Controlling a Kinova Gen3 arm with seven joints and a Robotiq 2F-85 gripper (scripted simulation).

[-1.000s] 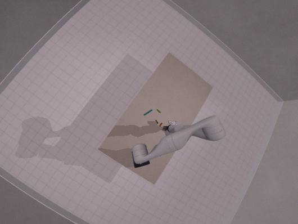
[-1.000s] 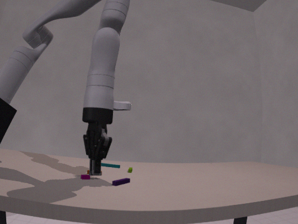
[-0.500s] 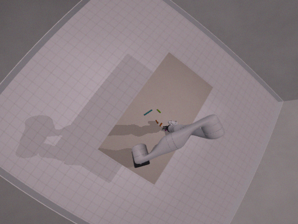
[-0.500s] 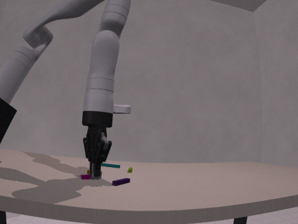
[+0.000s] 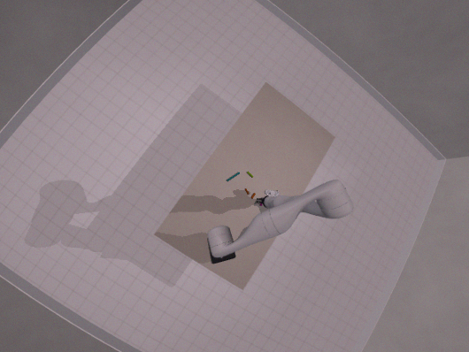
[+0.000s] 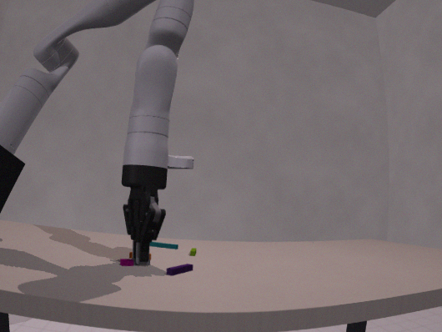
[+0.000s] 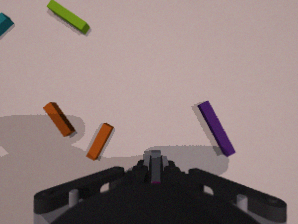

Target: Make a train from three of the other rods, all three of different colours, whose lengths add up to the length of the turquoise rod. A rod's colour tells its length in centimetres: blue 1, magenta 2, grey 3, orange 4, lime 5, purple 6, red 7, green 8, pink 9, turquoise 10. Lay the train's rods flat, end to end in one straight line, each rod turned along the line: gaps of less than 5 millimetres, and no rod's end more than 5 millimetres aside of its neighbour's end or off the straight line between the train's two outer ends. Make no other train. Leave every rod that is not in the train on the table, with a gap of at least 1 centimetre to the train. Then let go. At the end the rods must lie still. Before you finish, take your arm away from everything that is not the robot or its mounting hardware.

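Against bare grey walls, a pale tabletop (image 5: 283, 119) (image 6: 292, 288) (image 7: 165, 65) carries loose rods, the purple rod (image 6: 179, 269) (image 7: 216, 128) near the edge nearest the exterior camera. The gripper (image 5: 257, 202) (image 6: 142, 262) (image 7: 155, 164) is down near the surface, fingers drawn nearly together, their grasp impossible to confirm, beside a magenta rod (image 6: 127, 262). Two orange rods (image 5: 253, 195) (image 6: 131, 254) (image 7: 100, 141) lie apart, angled; open surface separates them from the slim turquoise rod (image 5: 233, 177) (image 6: 163, 245) (image 7: 4, 24) and lime rod (image 5: 249, 174) (image 6: 193, 252) (image 7: 68, 17). No lettering is legible.
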